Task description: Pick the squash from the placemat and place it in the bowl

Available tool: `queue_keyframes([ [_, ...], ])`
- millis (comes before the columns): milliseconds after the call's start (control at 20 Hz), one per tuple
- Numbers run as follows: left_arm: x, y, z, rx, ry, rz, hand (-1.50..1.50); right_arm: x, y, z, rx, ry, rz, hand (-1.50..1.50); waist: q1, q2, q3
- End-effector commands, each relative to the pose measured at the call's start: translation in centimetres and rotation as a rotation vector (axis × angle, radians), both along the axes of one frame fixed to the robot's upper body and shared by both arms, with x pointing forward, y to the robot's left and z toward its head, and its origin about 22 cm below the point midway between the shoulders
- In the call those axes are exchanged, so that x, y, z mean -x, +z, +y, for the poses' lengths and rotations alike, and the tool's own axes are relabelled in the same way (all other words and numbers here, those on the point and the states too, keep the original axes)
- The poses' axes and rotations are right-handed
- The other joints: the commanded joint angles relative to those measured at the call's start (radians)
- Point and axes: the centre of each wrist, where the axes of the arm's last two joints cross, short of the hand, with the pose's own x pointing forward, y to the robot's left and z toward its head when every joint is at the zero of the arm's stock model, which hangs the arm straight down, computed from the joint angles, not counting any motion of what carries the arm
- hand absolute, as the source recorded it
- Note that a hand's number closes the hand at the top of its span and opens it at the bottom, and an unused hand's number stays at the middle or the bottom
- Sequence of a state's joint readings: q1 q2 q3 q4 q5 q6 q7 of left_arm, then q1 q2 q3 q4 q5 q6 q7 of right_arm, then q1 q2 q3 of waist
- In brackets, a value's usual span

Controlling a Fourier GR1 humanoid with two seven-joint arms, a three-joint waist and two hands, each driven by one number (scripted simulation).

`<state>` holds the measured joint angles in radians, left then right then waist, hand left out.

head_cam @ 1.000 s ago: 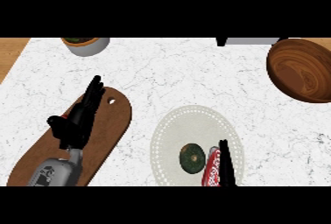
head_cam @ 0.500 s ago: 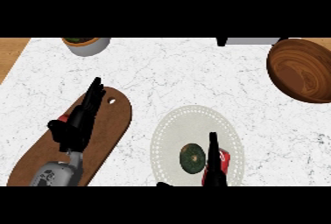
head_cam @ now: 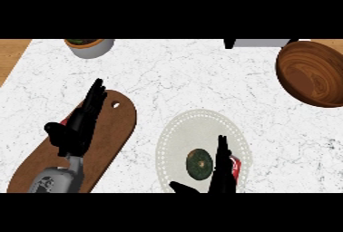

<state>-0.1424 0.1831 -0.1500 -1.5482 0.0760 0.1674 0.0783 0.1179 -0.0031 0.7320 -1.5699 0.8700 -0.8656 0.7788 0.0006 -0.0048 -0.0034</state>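
A dark green round squash (head_cam: pixel 199 163) lies on the pale round placemat (head_cam: pixel 194 127) near the view's lower middle. My right hand (head_cam: pixel 221 170) comes up from the lower edge just right of the squash, fingers straight and pointing away, thumb out to the left below it. A red thing (head_cam: pixel 235 166) shows partly behind that hand. The brown wooden bowl (head_cam: pixel 311 72) sits at the far right. My left hand (head_cam: pixel 79 122) rests open over the wooden cutting board (head_cam: pixel 110 136) at the left.
A grey pot with greenery (head_cam: pixel 90 46) stands at the back left. A grey object (head_cam: pixel 258 43) sits at the back edge near the bowl. The white marble counter (head_cam: pixel 188 77) stretches between placemat and bowl.
My right hand has moved further up and left onto the placemat, closer beside the squash, with its thumb now showing. The left hand has stayed still.
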Motion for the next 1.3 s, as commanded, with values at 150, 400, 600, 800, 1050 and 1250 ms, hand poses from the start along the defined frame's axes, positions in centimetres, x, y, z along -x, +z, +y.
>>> queue_keyframes([
  [150,-1.3,0.4,-0.9,0.002,-0.002,0.000,0.00,-1.8,-2.3,-0.6,-0.033,0.008,0.047,-1.50,-0.001,0.005,0.004],
  [400,0.9,-0.3,0.1,-0.007,-0.013,0.008,0.00,-1.5,-3.2,1.1,0.154,0.194,0.083,1.50,0.005,0.004,0.003],
  [600,-0.1,0.4,-0.9,0.012,-0.017,-0.002,0.00,-0.5,-3.5,2.0,0.112,0.203,0.050,1.50,0.001,0.005,0.004],
  [800,0.1,1.2,-1.8,-0.005,-0.010,-0.004,0.00,-0.3,-3.6,2.3,0.089,0.213,0.040,1.50,0.002,0.004,0.004],
  [1050,-0.4,0.0,-1.2,0.009,-0.020,-0.013,0.00,0.1,0.4,-4.0,0.112,0.736,0.004,1.50,0.028,0.010,0.010],
  [1250,-0.1,-0.4,-1.2,0.026,-0.019,-0.002,0.00,-0.2,4.0,-6.7,0.046,0.934,-0.166,1.50,0.017,0.010,0.011],
])
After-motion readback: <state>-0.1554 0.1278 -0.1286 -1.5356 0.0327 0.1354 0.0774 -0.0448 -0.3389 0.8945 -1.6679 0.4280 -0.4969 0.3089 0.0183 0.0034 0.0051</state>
